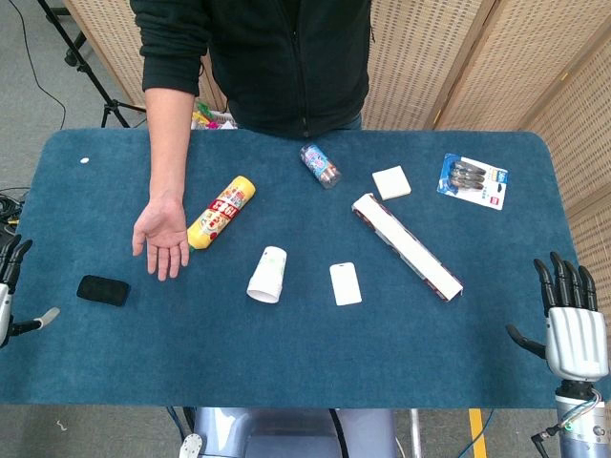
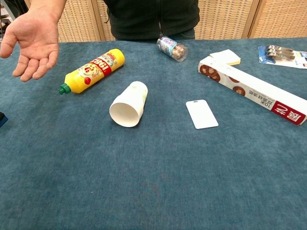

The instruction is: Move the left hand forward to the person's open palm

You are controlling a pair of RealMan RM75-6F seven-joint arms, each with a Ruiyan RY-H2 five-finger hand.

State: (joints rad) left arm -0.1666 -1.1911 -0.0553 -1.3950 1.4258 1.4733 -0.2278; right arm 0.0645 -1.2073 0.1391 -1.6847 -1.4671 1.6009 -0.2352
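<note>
The person's palm (image 1: pixel 162 239) lay open, face up, over the left part of the blue counter (image 1: pixel 286 353), just beside a yellow bottle (image 1: pixel 221 212) lying on its side. The left hand (image 1: pixel 10 291) sat at the counter's left edge, well apart from the palm, fingers spread and holding nothing; a black board eraser lay between it and the palm. The right hand (image 1: pixel 571 320) stood at the right edge, fingers upright and apart, empty. A paper cup (image 2: pixel 128 104) lay tipped over near the middle, a white card (image 2: pixel 201 114) beside it, and a long box (image 2: pixel 252 89) further right.
</note>
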